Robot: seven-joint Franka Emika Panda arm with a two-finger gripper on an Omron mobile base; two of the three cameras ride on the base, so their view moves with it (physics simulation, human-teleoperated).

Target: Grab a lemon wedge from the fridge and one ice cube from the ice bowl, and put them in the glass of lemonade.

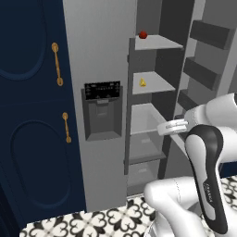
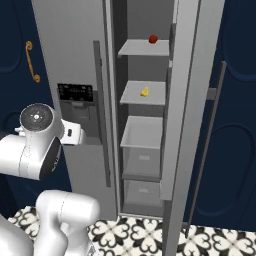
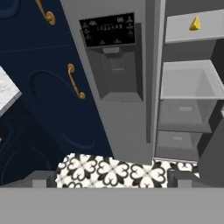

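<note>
2 items have to reach the glass of lemonade, and neither looks to have begun its trip, so I judge the task barely under way.

The fridge (image 2: 75, 60) stands with its right door (image 2: 187, 115) swung open and its left door, the one carrying the dispenser recess (image 1: 102, 113), closed. That opening seems the 1 step already done.

Inside, 2 upper shelves and 2 drawers (image 2: 142, 162) show. The lemon wedge (image 1: 143, 82) lies on the second shelf (image 1: 155, 85) down, untouched, with a small red fruit (image 1: 143, 34) on the shelf above.

The gripper (image 3: 111, 177) has its fingers spread wide and holds nothing, well short of the shelves.

Left to do: fetch the wedge, fetch 1 ice cube, and drop both in the glass.
</note>
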